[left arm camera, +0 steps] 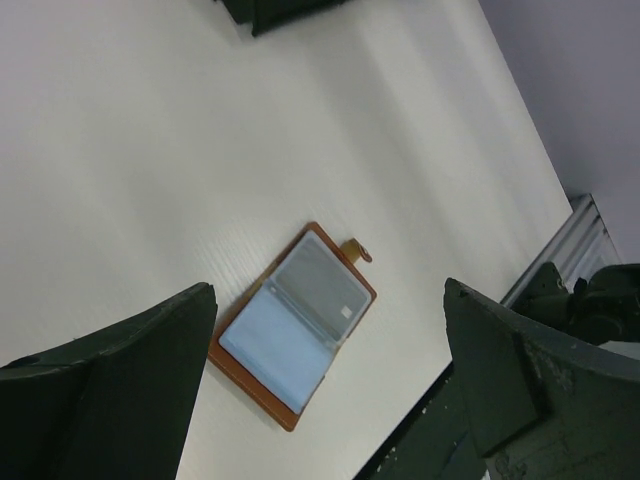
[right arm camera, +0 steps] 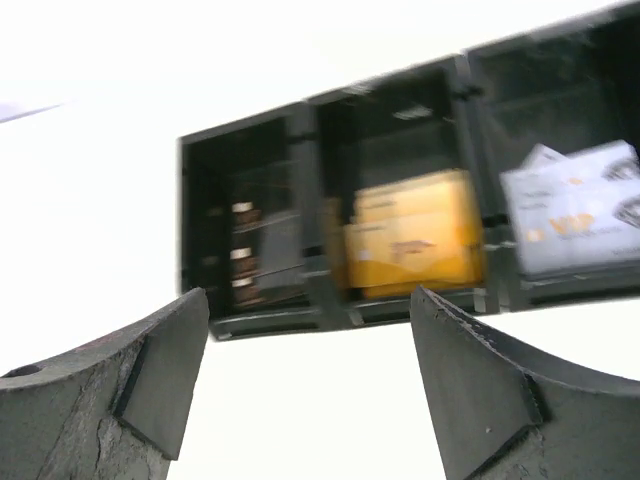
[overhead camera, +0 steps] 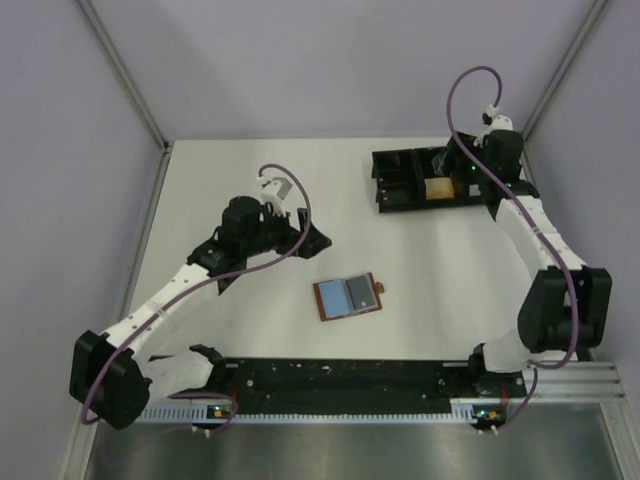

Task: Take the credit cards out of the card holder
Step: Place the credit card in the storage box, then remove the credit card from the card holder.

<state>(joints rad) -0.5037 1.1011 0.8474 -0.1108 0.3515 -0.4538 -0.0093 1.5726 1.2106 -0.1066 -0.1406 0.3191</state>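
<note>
Left pincer (overhead camera: 305,238) hangs wide, upper left of the holder (overhead camera: 348,297), which lies open mid-frame on the counter (overhead camera: 440,300). Right pincer (overhead camera: 455,168), wide too, hovers over the tray (overhead camera: 395,195), where cards (right arm camera: 410,240) already sit, probably my drop spot.

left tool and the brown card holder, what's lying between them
Nothing: only bare white table separates the left tool from the open brown leather-like card holder, clearest in the top external view.
</note>
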